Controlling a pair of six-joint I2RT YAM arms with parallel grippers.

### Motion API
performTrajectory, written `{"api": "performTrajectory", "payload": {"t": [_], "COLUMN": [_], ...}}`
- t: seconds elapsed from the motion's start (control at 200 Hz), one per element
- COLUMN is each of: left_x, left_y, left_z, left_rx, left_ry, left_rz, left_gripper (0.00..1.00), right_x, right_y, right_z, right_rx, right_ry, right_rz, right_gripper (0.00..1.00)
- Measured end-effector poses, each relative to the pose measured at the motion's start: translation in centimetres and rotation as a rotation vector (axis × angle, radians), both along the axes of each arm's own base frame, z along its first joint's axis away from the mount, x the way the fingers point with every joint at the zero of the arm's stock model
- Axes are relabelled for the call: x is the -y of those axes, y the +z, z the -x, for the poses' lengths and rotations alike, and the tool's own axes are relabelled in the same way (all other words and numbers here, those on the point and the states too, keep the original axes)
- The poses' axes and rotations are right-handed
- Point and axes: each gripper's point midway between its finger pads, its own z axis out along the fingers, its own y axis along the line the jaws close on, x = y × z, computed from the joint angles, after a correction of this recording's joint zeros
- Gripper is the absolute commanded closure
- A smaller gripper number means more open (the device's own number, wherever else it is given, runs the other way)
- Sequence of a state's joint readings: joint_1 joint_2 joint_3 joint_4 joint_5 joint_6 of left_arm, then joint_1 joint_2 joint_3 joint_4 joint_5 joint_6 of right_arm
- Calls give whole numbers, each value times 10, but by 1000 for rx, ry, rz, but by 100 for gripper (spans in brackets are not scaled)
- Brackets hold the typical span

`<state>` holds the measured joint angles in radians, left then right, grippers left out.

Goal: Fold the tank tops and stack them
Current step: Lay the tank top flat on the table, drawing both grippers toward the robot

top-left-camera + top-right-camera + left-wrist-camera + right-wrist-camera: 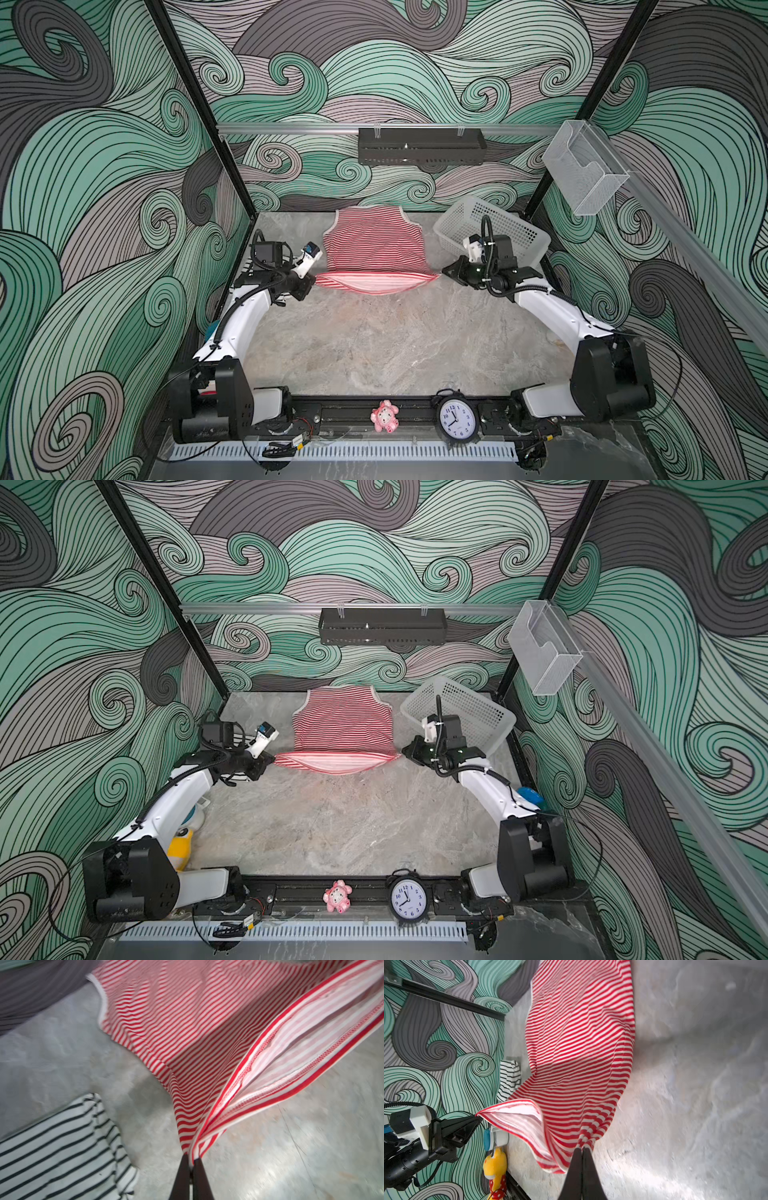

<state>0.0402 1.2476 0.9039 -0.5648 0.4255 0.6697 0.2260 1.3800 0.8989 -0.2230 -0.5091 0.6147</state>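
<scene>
- Table (374, 345): red striped top (374, 245) lies toward twelve o'clock, neckline farthest, hem stretched nine-to-three.
- Black striped top (62, 1147) sits at nine o'clock, possibly folded; view blurred.
- Left gripper (314, 279) and right gripper (441, 274) each pinch a hem corner, equally near.

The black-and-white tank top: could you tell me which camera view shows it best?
The left wrist view: the black-and-white tank top lies large, stripes clear. The right wrist view shows a small piece; in both top views the left arm hides nearly all.
</scene>
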Motion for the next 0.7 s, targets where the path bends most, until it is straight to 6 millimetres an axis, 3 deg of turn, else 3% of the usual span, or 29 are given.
{"api": "performTrajectory", "payload": {"t": [0.145, 0.356, 0.436, 0.596, 0.701], "left_x": [17, 31, 33, 35, 36], "left_y": [-16, -72, -81, -85, -87], "left_z": [37, 103, 124, 145, 158], "left_rx": [-52, -244, -305, -357, -386], "left_ry": [-164, -379, -441, -530, -589], "left_rz": [-52, -171, -206, -266, -316], "left_gripper": [100, 100, 100, 100, 98], "right_x": [4, 14, 19, 31, 38], "right_y": [-14, -51, -51, -38, -40], "right_z": [23, 63, 74, 90, 100], "right_rx": [-3, -95, -107, -84, -104], "right_ry": [0, -4, -9, -31, -42], "right_rz": [-8, 18, 37, 81, 115], "right_gripper": [100, 100, 100, 100, 100]}}
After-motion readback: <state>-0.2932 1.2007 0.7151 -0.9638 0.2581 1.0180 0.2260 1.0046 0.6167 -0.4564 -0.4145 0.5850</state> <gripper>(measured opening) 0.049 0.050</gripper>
